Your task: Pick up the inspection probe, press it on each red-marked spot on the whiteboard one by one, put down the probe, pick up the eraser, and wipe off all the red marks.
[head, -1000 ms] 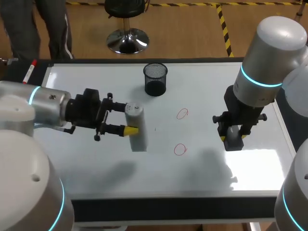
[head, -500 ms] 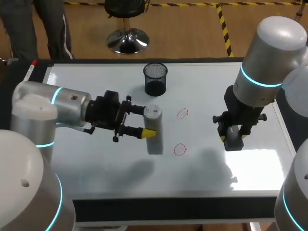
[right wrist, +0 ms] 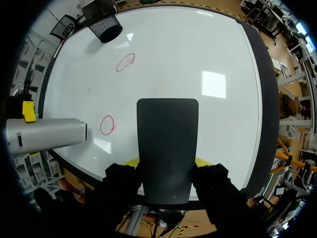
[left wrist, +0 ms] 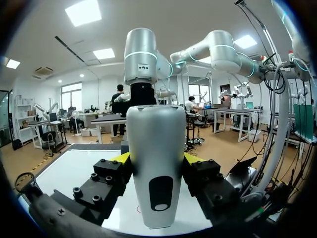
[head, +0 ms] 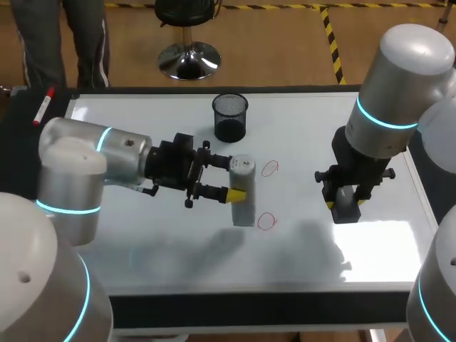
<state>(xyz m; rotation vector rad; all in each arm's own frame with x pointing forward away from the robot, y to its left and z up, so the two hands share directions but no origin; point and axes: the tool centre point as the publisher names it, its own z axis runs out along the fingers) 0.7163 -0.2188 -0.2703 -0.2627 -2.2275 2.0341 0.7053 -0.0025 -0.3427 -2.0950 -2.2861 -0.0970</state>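
My left gripper point(head: 231, 178) is shut on the grey-white inspection probe point(head: 243, 191), held upright over the whiteboard point(head: 142, 235). The probe's lower end is just left of the near red circle point(head: 266, 221); a second red circle point(head: 269, 168) lies farther back. In the left wrist view the probe point(left wrist: 156, 168) fills the gap between the yellow tips of the left gripper point(left wrist: 156, 158). My right gripper point(head: 347, 201) is shut on the dark eraser point(head: 347, 206) above the board's right part. The right wrist view shows the right gripper point(right wrist: 167, 163), the eraser point(right wrist: 167, 144), both red circles point(right wrist: 107, 125) point(right wrist: 125, 62) and the probe point(right wrist: 44, 135).
A black mesh cup point(head: 230, 117) stands at the back middle of the board, also in the right wrist view point(right wrist: 105, 27). A red-capped marker point(head: 43, 107) lies off the board's back left corner.
My left arm has carried the probe to the right, from the board's left-middle to beside the near red circle. The right arm and eraser have stayed put.
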